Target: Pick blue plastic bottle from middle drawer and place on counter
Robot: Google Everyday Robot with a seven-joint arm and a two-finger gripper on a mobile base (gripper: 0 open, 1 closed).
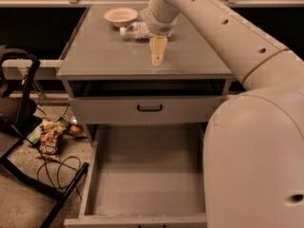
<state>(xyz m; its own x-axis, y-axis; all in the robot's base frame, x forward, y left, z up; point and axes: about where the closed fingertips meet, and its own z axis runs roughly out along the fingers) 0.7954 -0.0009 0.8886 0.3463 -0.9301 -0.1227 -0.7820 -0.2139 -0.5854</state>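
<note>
In the camera view, the blue plastic bottle (137,31) lies on its side on the desk (109,56), just beside the cream bowl (114,19) on the side toward the desk's front edge. Its white cap points left, under the bowl's rim but apart from it. My tool (157,45) hangs right of the bowl, over the bottle's base end. I can see only one of its fingers (158,52) fully, which slants away from the bowl toward the desk's front edge and is clear of the bottle. I judge the tool released, with nothing in it.

I judge the bottle light and thin-walled. It would dent under a hard squeeze, its label would be slick, and lying down it could roll toward or away from the bowl. If it needs taking up again, I would close gently across the middle of the body, over the label. I would avoid the cap and the tapering neck.

The middle drawer (147,184) stands pulled out, far below the bowl and nearest the camera, with only a bare grey floor showing.

By count there is one bottle, one bowl, one tool and one open drawer. One shut drawer front (109,112) with a black loop handle (149,108) sits between the bowl and the open drawer.
</note>
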